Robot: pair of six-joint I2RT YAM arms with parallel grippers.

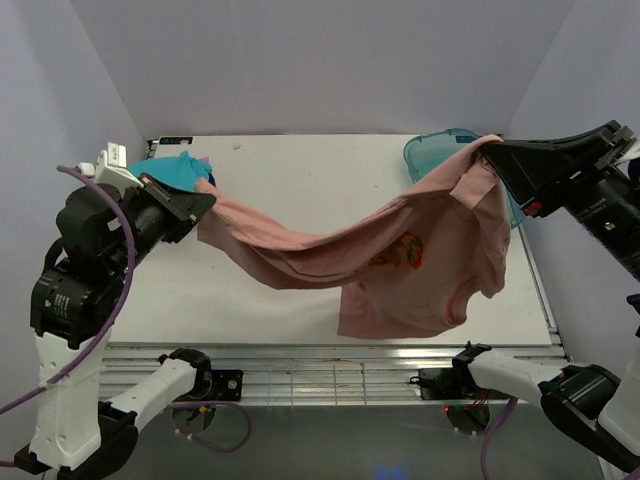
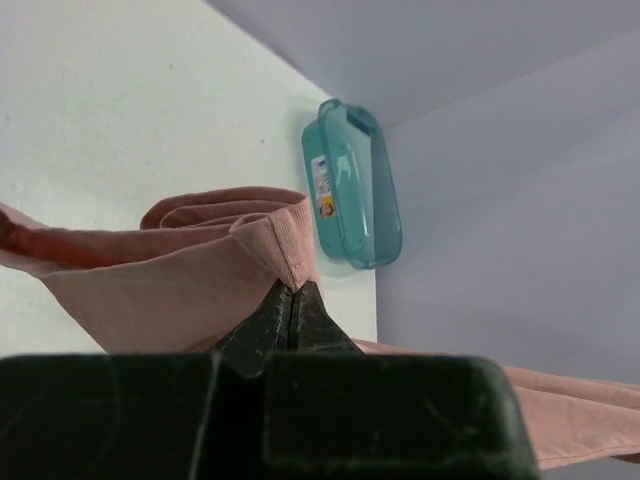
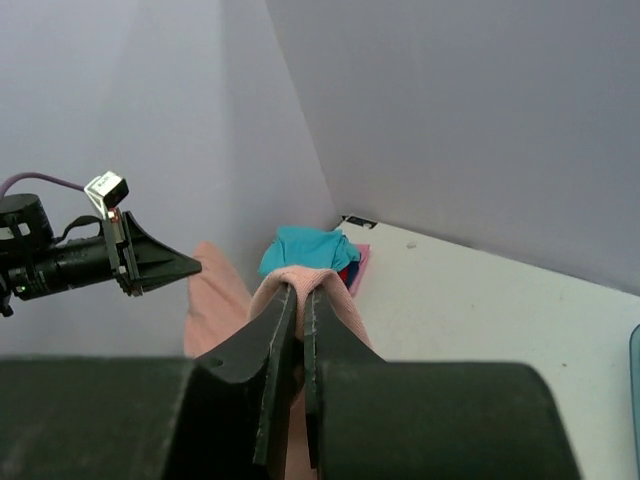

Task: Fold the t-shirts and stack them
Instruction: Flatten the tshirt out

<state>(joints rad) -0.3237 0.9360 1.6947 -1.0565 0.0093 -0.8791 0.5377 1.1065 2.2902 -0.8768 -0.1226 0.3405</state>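
Observation:
The dusty-pink t-shirt with an orange-brown print hangs stretched in the air between both grippers, sagging in the middle over the white table. My left gripper is shut on its left end, seen pinched in the left wrist view. My right gripper is shut on its right end, seen pinched in the right wrist view. A pile of folded shirts with the teal one on top lies at the back left corner; red and dark-blue edges show under it.
A translucent blue-green plastic tray stands at the back right of the table, partly behind the hanging shirt; it also shows in the left wrist view. Lilac walls close in on three sides. A slatted metal strip runs along the near edge.

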